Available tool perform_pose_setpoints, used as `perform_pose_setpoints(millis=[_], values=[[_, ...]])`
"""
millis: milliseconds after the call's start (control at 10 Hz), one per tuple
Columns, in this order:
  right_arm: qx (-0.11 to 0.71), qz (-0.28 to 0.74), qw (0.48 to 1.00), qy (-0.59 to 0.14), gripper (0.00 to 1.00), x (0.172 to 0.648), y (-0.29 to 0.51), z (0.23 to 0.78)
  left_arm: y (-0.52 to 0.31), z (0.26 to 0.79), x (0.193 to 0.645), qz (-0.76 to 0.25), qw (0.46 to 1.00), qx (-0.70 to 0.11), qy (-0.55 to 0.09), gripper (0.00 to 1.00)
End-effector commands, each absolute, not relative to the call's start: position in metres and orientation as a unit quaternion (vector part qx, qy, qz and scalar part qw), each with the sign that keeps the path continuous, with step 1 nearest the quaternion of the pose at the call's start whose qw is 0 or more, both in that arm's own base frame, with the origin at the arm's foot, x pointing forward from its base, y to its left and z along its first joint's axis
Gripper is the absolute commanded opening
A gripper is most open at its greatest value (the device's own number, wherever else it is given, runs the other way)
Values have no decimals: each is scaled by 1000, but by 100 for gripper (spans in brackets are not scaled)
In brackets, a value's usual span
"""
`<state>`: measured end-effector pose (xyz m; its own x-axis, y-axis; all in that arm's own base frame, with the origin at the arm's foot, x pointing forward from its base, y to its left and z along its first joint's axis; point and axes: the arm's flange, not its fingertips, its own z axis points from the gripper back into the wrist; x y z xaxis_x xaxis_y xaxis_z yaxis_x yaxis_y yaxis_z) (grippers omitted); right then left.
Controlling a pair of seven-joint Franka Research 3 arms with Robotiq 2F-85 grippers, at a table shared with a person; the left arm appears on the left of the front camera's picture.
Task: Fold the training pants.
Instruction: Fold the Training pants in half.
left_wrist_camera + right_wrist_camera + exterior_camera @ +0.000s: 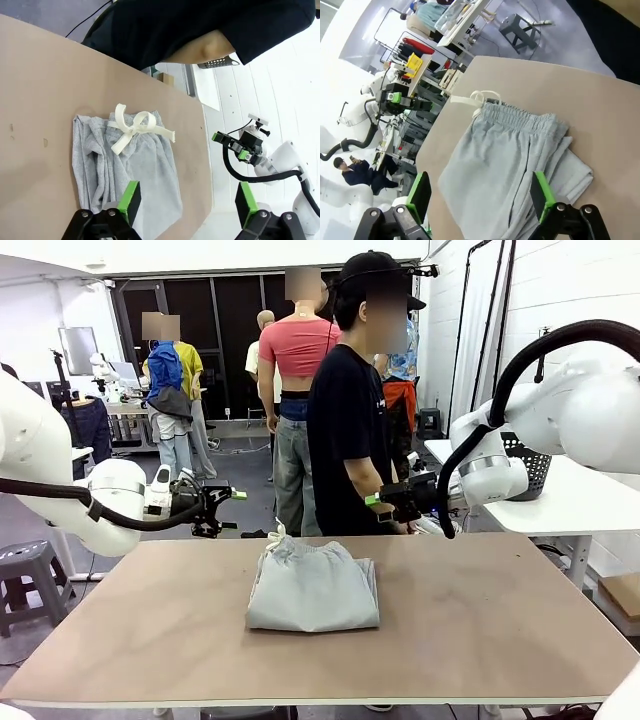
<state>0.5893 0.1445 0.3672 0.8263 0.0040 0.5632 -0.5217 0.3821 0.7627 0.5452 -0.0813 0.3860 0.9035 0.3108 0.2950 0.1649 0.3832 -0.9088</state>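
Training pants (313, 588) lie folded in a compact stack at mid-counter (480, 620), waistband and white drawstring (134, 128) toward the far edge. Left claw (222, 508) is raised beyond the counter's far-left edge, pointing inward, jaws wide, holding nothing. Right claw (386, 500) is raised at the far right, facing it, jaws wide, empty. A person (350, 420) stands behind the counter.

Light grey pants (313, 589) lie folded into a compact rectangle mid-desk (480, 630), waistband far, white drawstring (135, 129) on top.
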Motion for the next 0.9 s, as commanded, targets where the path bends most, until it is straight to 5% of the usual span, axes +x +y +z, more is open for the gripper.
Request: perform_pose_setpoints(millis=[0, 800], values=[[533, 154, 797, -239, 100, 593, 140, 365, -82, 382, 549, 49, 806, -554, -204, 100], [533, 154, 797, -239, 100, 593, 140, 365, -82, 382, 549, 49, 806, -554, -204, 100]])
